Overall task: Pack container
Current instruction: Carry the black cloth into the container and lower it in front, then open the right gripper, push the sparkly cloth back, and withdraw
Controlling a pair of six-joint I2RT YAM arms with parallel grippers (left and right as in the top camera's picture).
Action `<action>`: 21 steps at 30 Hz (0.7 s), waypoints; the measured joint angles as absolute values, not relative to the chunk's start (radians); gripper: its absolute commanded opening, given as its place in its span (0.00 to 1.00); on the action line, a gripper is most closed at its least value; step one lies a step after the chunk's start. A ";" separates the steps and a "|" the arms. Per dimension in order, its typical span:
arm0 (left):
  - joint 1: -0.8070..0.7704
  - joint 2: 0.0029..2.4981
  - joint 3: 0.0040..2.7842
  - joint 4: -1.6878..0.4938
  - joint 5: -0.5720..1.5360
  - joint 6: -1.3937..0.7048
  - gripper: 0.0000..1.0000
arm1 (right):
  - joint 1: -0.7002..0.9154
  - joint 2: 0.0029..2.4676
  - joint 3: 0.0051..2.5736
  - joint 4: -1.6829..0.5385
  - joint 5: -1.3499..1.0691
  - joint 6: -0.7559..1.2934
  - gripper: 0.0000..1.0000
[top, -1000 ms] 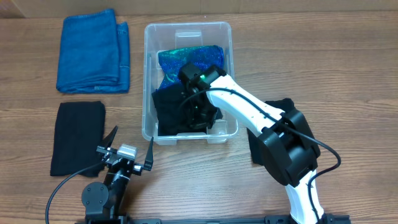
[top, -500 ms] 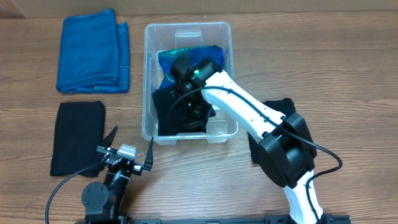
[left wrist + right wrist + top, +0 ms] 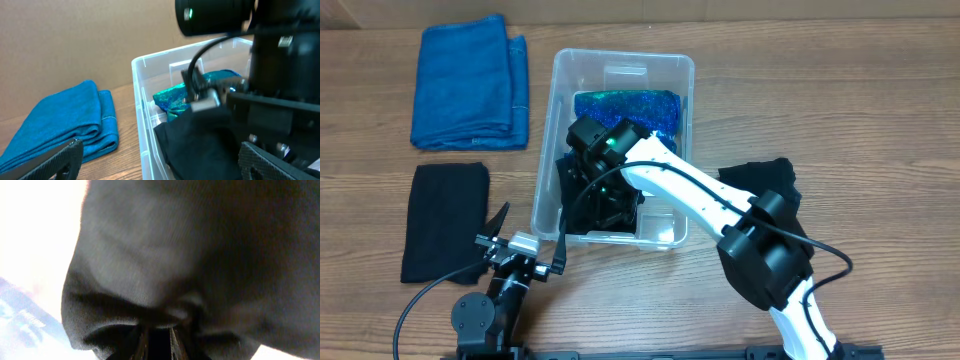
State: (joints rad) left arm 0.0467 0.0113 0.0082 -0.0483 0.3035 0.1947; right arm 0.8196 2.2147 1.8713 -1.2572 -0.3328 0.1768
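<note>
My right pincer point(image 3: 159, 342) is clenched on a bunched black cloth point(image 3: 165, 255) inside the clear rectangular plastic container point(image 3: 620, 56), which sits mid-worktop point(image 3: 880, 100) with a shiny teal cloth point(image 3: 625, 104) at its far end. My left pincer point(image 3: 532, 222) hangs released just beside its near corner.
</note>
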 measured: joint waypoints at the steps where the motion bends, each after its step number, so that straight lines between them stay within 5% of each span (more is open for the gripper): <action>1: 0.047 0.011 0.008 -0.048 0.303 0.195 1.00 | 0.820 2.253 1.871 -1.245 -0.331 0.169 0.17; 8: 0.047 0.011 0.008 -0.048 0.303 0.195 1.00 | 0.801 2.296 1.924 -1.295 -0.191 0.160 0.18; 13: 0.047 0.011 0.008 -0.048 0.303 0.195 1.00 | 0.688 2.289 2.098 -1.317 -0.152 0.161 0.28; 21: 0.047 0.011 0.008 -0.048 0.303 0.195 1.00 | 0.663 2.281 2.003 -1.187 -0.153 0.177 0.28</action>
State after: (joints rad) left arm 0.0467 0.0113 0.0082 -0.0483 0.3035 0.1947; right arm 0.6628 2.2814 2.0033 -1.1866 -0.1532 0.1772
